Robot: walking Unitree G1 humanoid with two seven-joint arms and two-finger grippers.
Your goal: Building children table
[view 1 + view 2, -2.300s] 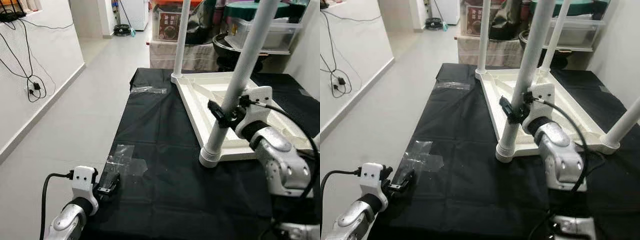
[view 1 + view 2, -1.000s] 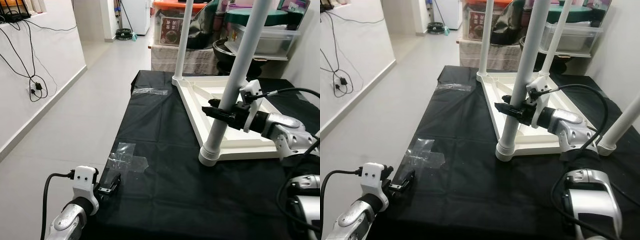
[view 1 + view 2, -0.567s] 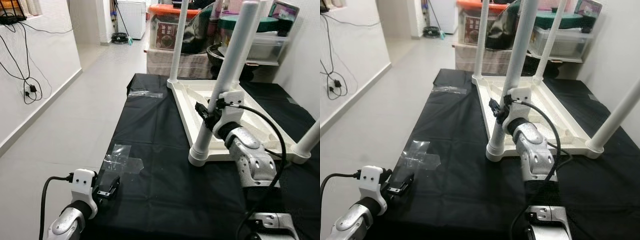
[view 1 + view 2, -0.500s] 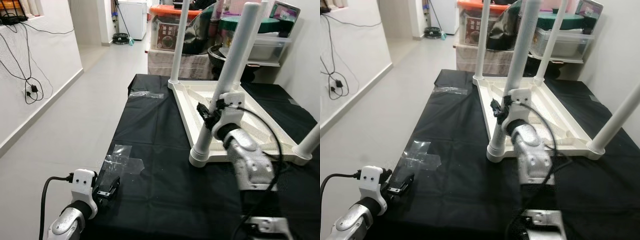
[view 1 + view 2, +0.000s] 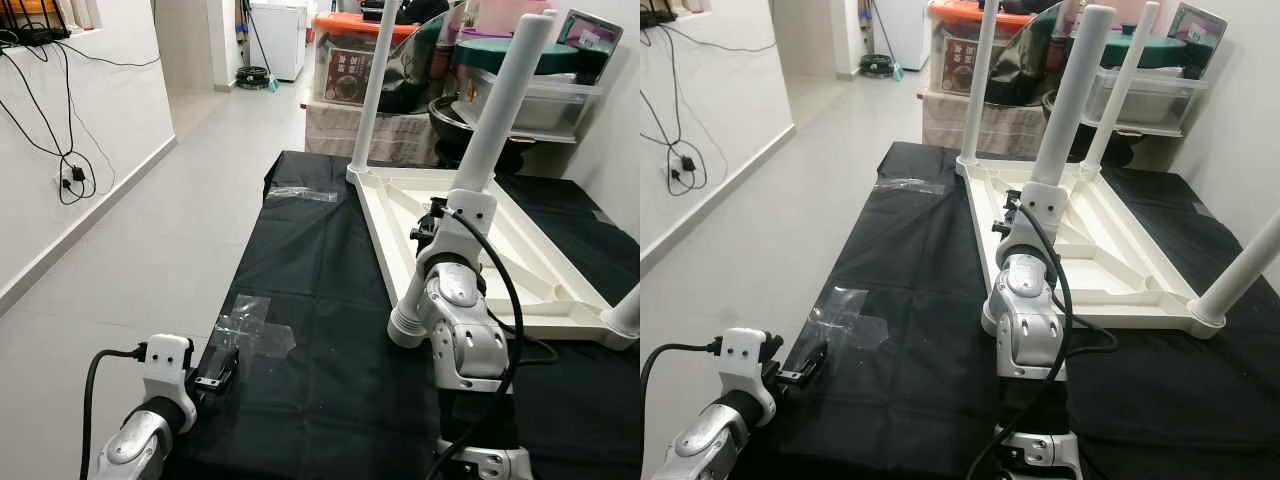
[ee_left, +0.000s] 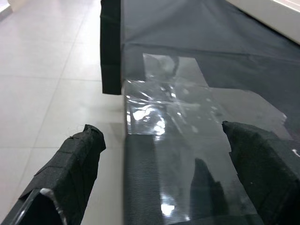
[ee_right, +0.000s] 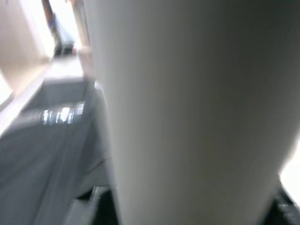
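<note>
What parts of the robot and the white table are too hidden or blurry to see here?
- Right end effector: in the head views its own wrist and forearm cover the fingers where they meet the white table leg.
- Right wrist view: the leg sits so close that it is a pale blur; no grip detail.
- Upturned tabletop: the side resting on the black cloth is hidden.
- Fourth leg: cut off by the right edge.
</note>
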